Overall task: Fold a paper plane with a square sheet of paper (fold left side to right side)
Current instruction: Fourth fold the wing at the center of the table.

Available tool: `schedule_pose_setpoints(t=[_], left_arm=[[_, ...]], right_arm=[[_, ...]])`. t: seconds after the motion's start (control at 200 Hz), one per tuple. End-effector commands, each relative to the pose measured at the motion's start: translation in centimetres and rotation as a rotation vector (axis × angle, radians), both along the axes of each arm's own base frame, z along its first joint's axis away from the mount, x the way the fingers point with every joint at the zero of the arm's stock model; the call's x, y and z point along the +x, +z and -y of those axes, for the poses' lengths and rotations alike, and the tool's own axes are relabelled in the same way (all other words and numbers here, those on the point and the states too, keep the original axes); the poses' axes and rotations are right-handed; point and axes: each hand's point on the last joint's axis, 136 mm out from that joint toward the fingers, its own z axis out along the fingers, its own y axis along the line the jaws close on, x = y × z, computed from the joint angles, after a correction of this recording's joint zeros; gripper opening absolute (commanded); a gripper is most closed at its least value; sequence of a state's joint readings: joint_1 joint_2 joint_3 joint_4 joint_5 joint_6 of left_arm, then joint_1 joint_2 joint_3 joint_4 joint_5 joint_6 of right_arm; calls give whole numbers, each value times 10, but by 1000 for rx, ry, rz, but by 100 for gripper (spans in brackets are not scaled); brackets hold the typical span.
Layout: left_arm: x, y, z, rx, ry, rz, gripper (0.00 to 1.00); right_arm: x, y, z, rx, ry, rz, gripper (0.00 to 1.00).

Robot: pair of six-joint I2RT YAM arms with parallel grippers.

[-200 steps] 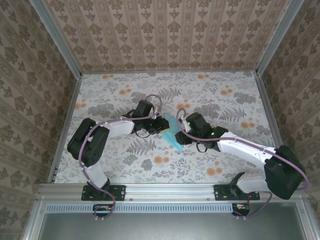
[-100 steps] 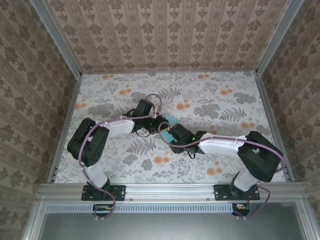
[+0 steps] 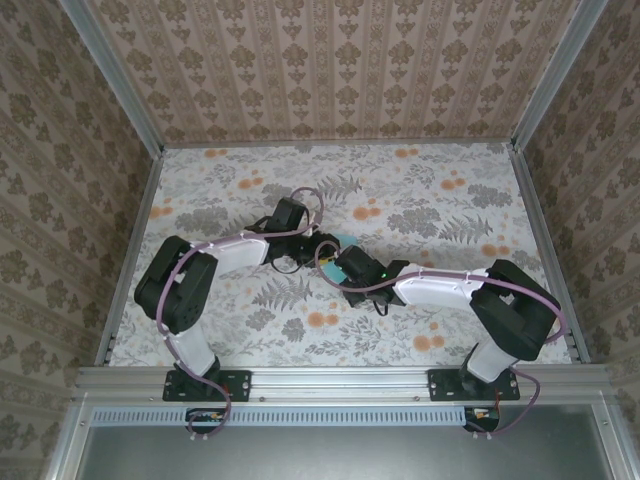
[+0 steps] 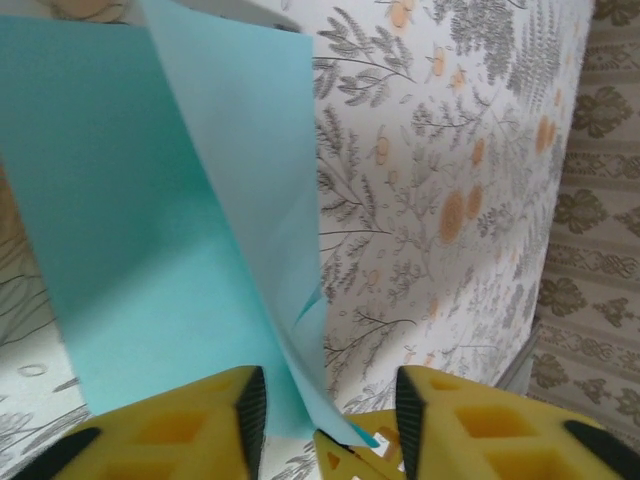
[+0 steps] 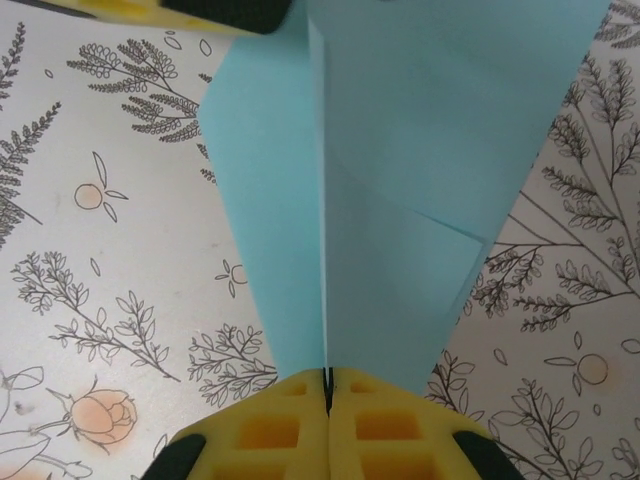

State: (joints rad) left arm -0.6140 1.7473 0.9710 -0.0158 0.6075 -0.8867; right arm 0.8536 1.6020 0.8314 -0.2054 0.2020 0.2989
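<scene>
The turquoise sheet of paper (image 5: 400, 150) is folded into layers with a sharp centre crease and stands up off the table. My right gripper (image 5: 327, 382) is shut on the lower end of that crease. In the left wrist view the paper (image 4: 170, 230) hangs between the fingers of my left gripper (image 4: 325, 395). Its yellow jaws stand apart, and only a paper corner dips into the gap. From above, both grippers meet mid-table, the left gripper (image 3: 310, 250) beside the right gripper (image 3: 330, 262). A sliver of paper (image 3: 347, 240) shows behind them.
The floral tablecloth (image 3: 430, 200) spreads open to the right and the back. Wallpapered walls with aluminium posts (image 3: 535, 90) close in the table on three sides. A metal rail (image 3: 330, 380) runs along the near edge by the arm bases.
My right gripper came down to the paper and shut on its crease. My left gripper, which had been holding the paper, opened its jaws.
</scene>
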Motion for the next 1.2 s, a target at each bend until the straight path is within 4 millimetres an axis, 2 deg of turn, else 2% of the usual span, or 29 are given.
schedule_pose_setpoints(t=[0.0,0.16,0.33,0.425,0.71,1.195], left_arm=[[5,25,-13,-1,12,67,47],[5,24,-35,18,51,69,50],[-1,12,-39,27,54,41,35],[-3,6,-32,12,43,27,30],[-3,-10,-1,-11,-11,-7,33],[-4,-30,17,7,-38,-48,41]], right_arm=[[-4,0,-4,48,-6,-34,5],[-8,6,-11,168,-3,-88,4],[-11,13,-16,289,-2,-167,3],[-14,12,-16,340,-8,-208,3],[-15,4,-12,404,-36,-277,2],[-12,-6,-5,484,-87,-341,2]])
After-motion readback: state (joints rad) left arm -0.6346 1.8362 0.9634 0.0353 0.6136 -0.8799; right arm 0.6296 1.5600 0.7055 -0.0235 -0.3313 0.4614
